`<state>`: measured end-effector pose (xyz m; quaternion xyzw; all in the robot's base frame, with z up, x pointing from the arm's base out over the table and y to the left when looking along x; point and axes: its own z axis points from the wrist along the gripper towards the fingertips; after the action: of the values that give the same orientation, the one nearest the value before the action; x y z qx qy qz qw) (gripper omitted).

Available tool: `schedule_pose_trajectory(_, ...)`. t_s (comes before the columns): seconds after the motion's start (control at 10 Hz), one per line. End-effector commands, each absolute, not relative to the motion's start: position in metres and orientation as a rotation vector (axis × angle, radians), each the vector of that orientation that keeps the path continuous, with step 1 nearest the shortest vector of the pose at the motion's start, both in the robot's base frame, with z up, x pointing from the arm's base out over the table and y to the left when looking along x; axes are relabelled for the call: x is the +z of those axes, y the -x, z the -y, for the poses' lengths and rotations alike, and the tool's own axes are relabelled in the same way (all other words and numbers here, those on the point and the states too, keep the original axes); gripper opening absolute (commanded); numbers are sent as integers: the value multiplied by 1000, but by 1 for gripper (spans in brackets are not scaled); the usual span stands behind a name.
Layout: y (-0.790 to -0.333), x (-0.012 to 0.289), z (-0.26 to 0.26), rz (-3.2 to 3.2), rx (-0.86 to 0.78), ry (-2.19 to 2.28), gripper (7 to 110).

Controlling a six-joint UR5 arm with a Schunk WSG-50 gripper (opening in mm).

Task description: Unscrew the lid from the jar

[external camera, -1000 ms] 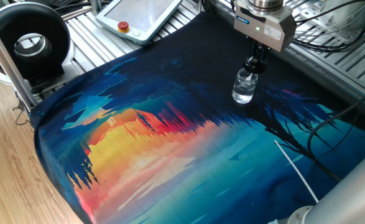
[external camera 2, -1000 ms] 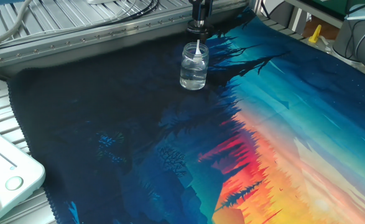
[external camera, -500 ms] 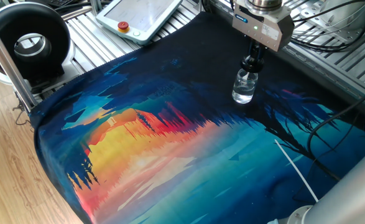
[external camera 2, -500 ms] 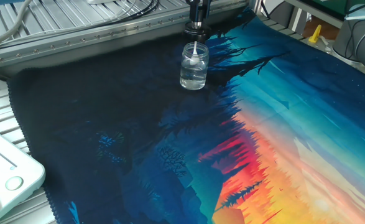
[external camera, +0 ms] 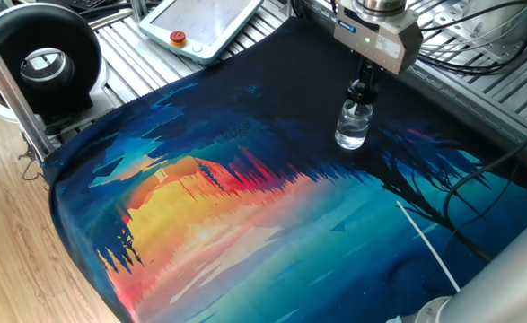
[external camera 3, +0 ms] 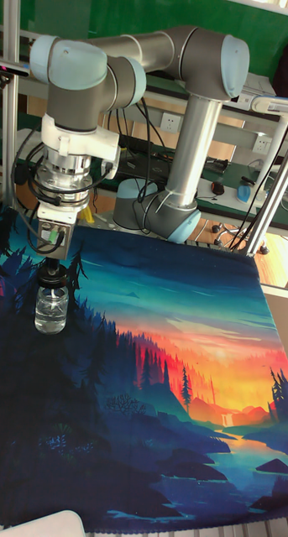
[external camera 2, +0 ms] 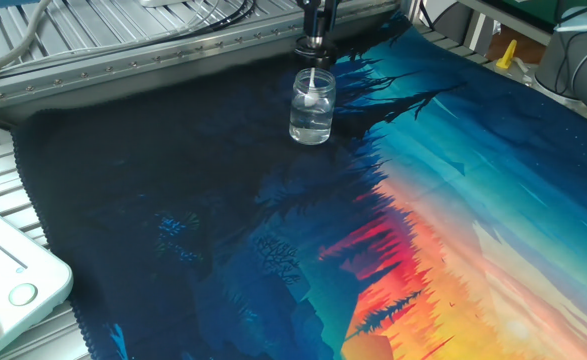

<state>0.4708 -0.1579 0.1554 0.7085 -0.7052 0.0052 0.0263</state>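
The gripper (external camera: 364,87) is clamped on the lid (external camera 3: 51,274), pointing straight down; directly beneath it the jar (external camera: 353,125) stands upright on the colourful mat (external camera: 272,206).

The mat (external camera: 245,206) is showing a printed sunset landscape — dark navy at the far side, orange, red and yellow nearer. The jar (external camera: 353,126) is looking clear, its lid (external camera: 363,91) black.
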Motion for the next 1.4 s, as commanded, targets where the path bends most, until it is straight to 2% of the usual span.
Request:
schedule_pose_trajectory(0.0, -475, 157, 155, 2224, 27, -2178, 7)
schedule_pose_trajectory(1.3, -478, 146, 147, 2292, 63, -2119, 7)
